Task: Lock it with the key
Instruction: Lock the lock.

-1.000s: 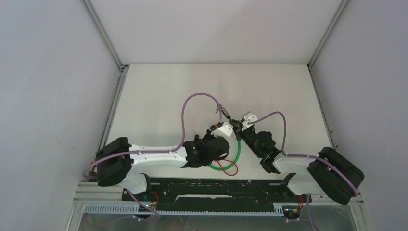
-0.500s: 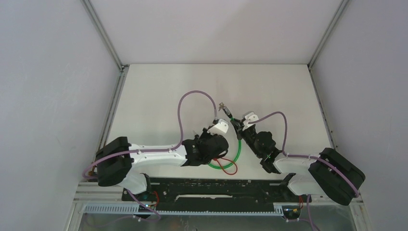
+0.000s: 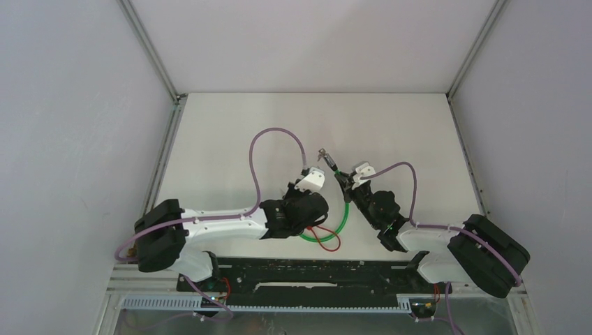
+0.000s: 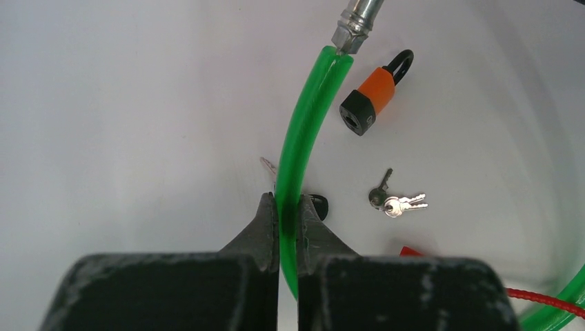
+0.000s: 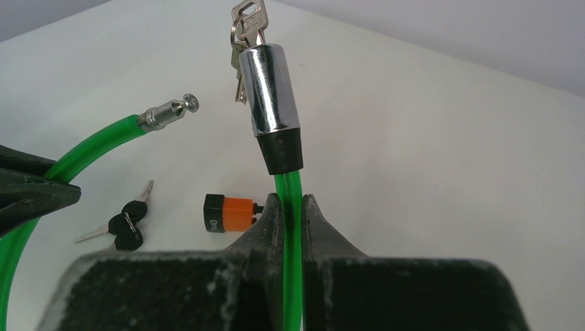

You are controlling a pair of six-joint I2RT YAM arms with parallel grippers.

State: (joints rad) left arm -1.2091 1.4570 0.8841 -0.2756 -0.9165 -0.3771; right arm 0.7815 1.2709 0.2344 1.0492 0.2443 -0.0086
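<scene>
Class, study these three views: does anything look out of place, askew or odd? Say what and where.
Nothing is damaged or spilled. The metal pin on the green cable end in the left gripper sits outside the lock barrel on the end in the right gripper. An orange padlock lies on its side near loose keys.

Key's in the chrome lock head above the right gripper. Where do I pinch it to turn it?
Pinch the key's flat bow, the only part outside the chrome barrel. Come from beyond the barrel's top end, along its axis, squeezing the two broad faces. The spare keys dangle beside it; probably best avoided.
</scene>
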